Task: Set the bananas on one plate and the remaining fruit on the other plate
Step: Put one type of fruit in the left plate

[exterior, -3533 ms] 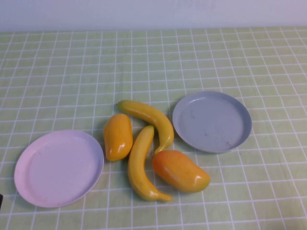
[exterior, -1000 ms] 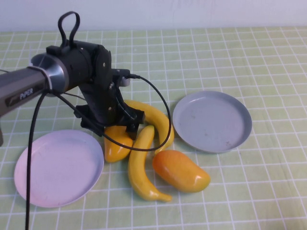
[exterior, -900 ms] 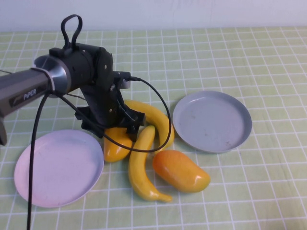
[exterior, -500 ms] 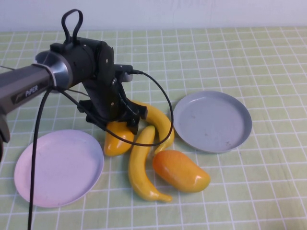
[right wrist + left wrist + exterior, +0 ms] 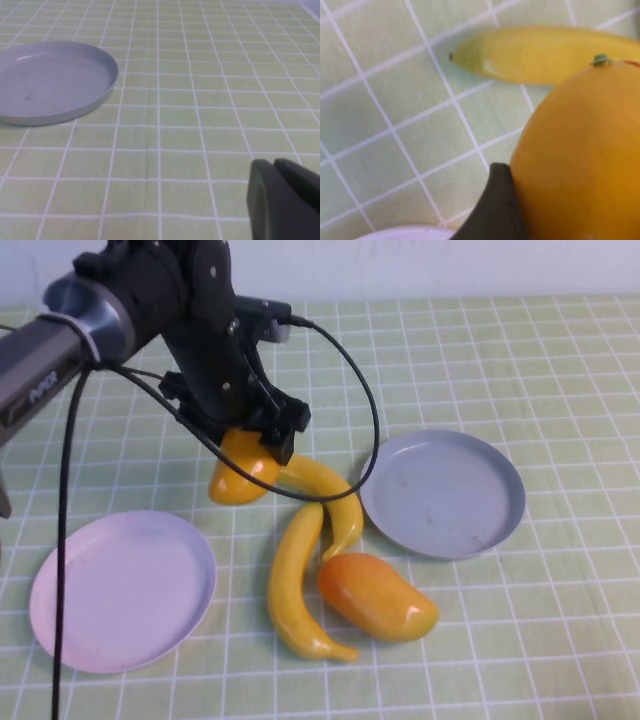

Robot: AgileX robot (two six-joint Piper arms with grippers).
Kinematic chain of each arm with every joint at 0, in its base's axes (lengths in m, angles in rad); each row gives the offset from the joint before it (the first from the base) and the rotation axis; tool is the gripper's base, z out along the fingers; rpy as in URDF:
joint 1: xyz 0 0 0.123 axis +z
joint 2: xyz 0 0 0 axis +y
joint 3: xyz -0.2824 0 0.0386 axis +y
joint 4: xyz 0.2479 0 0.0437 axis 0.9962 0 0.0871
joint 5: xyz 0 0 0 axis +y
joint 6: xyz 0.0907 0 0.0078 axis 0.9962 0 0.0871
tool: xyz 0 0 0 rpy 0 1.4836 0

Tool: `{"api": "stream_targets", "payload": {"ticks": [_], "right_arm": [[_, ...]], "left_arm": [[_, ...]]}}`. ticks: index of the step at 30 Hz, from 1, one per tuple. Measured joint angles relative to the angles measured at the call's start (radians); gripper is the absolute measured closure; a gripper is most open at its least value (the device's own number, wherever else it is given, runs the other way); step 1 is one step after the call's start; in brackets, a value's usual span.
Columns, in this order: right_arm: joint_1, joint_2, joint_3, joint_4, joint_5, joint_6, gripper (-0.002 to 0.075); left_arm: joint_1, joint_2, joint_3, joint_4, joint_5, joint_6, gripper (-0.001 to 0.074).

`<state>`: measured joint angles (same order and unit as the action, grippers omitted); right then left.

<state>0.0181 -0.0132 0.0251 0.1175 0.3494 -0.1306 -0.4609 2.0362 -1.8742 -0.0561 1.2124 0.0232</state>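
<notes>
My left gripper [image 5: 250, 445] is shut on a yellow-orange mango-shaped fruit [image 5: 238, 473] and holds it above the cloth, beyond the pale pink-lilac plate [image 5: 122, 588]. In the left wrist view the fruit [image 5: 580, 155] fills the space beside one dark finger [image 5: 495, 210]. Two bananas lie on the cloth: one [image 5: 328, 496] by the grey-blue plate [image 5: 442, 493], one [image 5: 293, 585] nearer the front. The redder mango-shaped fruit [image 5: 377, 597] lies beside it. Both plates are empty. My right gripper [image 5: 276, 167] is shut and empty, low over the cloth, away from the grey-blue plate [image 5: 50, 80].
A green checked cloth [image 5: 520, 360] covers the table. The left arm's black cable [image 5: 352, 390] loops over the bananas towards the grey-blue plate. The right arm is outside the high view.
My left gripper came down on the yellow-orange fruit, closed on it, and has lifted it up and away from the pink-lilac plate. The bananas and the redder fruit have not moved.
</notes>
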Motion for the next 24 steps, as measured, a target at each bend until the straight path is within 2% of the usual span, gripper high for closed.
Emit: {"api": "stream_targets", "payload": {"ticks": [4, 8, 13, 17, 24], "right_arm": [[0.000, 0.000, 0.000, 0.000, 0.000, 0.000, 0.0743], [0.000, 0.000, 0.000, 0.000, 0.000, 0.000, 0.0743], [0.000, 0.000, 0.000, 0.000, 0.000, 0.000, 0.0743], [0.000, 0.000, 0.000, 0.000, 0.000, 0.000, 0.0743], [0.000, 0.000, 0.000, 0.000, 0.000, 0.000, 0.0743]], "left_arm": [[0.000, -0.066, 0.000, 0.006, 0.011, 0.027, 0.0181], [0.000, -0.198, 0.081, 0.039, 0.015, 0.029, 0.0181], [0.000, -0.391, 0.284, 0.063, 0.019, 0.014, 0.0181], [0.000, -0.511, 0.489, 0.169, 0.021, -0.053, 0.0181], [0.013, -0.568, 0.779, 0.329, -0.039, -0.189, 0.0181]]}}
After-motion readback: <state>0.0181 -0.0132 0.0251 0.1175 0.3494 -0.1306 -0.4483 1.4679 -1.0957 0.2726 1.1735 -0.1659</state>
